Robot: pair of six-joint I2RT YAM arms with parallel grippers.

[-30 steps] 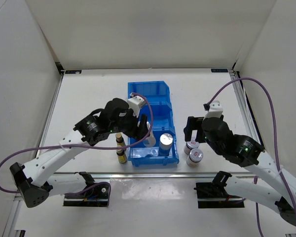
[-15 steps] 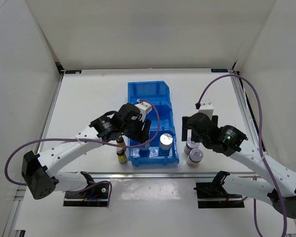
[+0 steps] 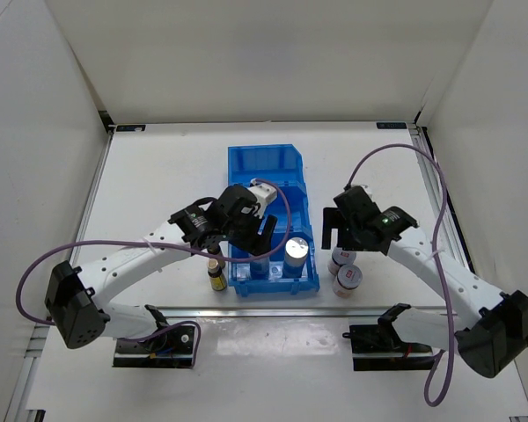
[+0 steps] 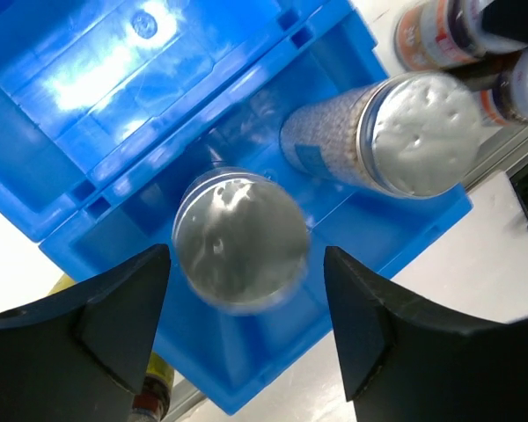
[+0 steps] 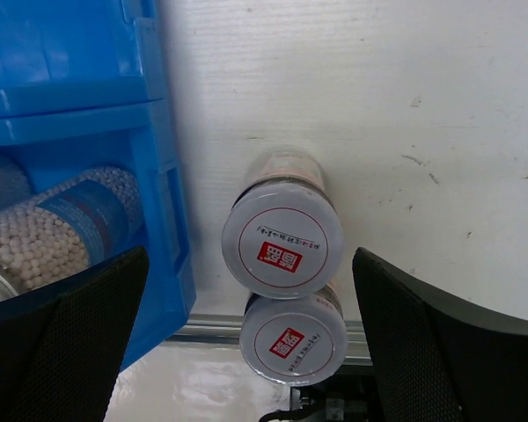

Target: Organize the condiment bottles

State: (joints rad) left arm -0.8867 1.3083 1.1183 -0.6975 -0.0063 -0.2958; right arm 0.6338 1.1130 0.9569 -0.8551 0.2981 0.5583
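A blue three-compartment bin stands mid-table. Two silver-topped cylinders are in its near compartment: one stands between my left gripper's open fingers, untouched, the other beside it, also seen from above. My left gripper hovers over that compartment. Two white jars with red-marked lids stand touching on the table right of the bin. My right gripper is open above them, one finger on each side. An amber gold-capped bottle stands left of the bin; the second is mostly hidden under my left arm.
The bin's far and middle compartments hold nothing that I can see. The jars sit close to the table's near edge rail. White walls enclose the table on three sides.
My left gripper has lowered over the bin's near compartment with the cylinder between its fingers. My right arm has swung in and lowered over the two white jars.
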